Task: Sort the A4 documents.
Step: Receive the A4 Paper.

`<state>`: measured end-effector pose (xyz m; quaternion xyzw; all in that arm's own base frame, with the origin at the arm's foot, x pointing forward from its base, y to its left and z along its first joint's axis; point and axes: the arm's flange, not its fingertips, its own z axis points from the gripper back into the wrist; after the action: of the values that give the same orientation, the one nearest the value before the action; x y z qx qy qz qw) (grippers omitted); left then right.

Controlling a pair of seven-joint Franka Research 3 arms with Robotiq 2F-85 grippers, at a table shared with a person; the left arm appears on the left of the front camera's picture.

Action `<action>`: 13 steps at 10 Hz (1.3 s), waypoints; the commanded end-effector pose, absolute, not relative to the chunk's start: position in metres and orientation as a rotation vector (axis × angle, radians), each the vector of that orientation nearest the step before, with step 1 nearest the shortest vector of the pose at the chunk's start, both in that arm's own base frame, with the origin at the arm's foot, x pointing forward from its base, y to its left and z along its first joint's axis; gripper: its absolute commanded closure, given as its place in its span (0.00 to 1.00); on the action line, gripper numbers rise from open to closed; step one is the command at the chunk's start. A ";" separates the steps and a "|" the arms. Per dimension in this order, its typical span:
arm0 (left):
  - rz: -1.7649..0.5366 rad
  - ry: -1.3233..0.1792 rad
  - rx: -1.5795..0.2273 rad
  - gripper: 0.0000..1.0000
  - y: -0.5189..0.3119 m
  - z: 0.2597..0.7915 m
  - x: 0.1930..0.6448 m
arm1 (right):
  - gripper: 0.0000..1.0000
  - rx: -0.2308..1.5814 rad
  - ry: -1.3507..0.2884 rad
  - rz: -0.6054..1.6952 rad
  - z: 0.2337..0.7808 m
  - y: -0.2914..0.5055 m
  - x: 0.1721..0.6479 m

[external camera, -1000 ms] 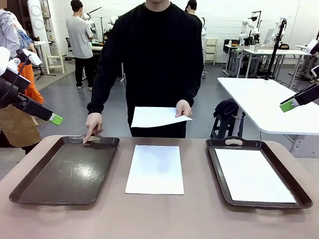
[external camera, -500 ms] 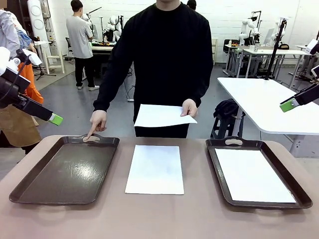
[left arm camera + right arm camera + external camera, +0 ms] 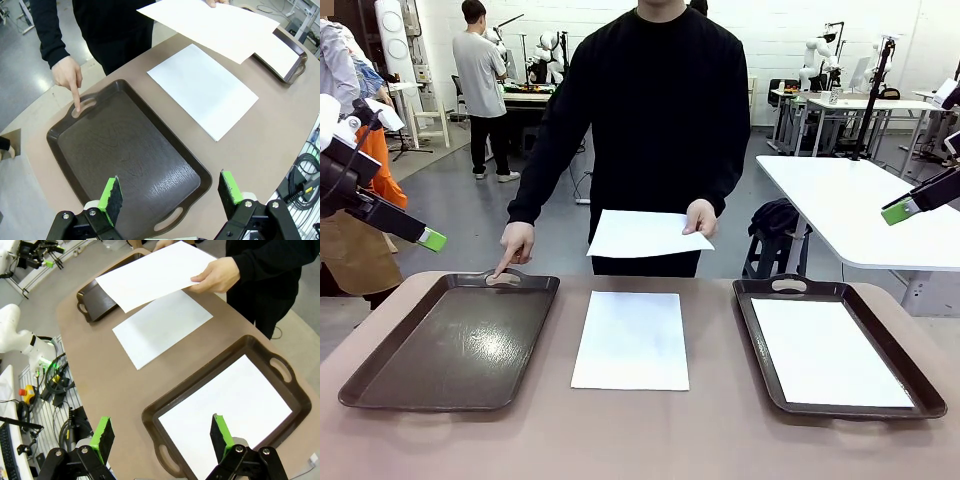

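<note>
The middle sheet point(image 3: 630, 340) lies unmoved at the centre of the desk point(image 3: 650, 440), with bare strips of desk between it and the trays on either side. The held sheet point(image 3: 642, 233), in the person's hand point(image 3: 700, 216) above the far edge, has barely shifted. A third sheet point(image 3: 830, 352) lies in the right tray point(image 3: 752, 330). The pointing finger point(image 3: 503, 268) stays on the far handle of the left tray point(image 3: 450, 345). The left pincer point(image 3: 170, 191) and right pincer point(image 3: 162, 434) hang spread, gripping nothing, raised near the desk's left and right edges.

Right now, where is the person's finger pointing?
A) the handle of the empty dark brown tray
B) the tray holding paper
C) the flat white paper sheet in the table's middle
A: the person's pointing hand has its fingertip down at the far handle of the empty dark brown tray.
</note>
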<state>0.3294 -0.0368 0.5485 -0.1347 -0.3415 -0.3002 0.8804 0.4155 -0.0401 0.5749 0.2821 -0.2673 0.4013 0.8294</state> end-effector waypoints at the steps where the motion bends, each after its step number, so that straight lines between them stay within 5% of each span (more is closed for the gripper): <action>1: -0.583 -0.686 -0.368 0.00 -0.041 0.541 0.350 | 0.00 0.601 -0.569 0.856 0.575 -0.039 0.415; 10: -0.151 -0.486 -0.844 0.00 -0.090 0.453 0.545 | 0.00 0.601 -0.569 0.856 0.575 -0.039 0.415; 13: -0.036 -0.453 -1.009 0.00 -0.104 0.427 0.574 | 0.00 0.601 -0.569 0.856 0.575 -0.039 0.415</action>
<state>0.5675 -0.1066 0.4339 -0.4628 -0.2129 -0.0240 0.8602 0.4152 -0.0394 0.5759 0.2817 -0.2677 0.4023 0.8290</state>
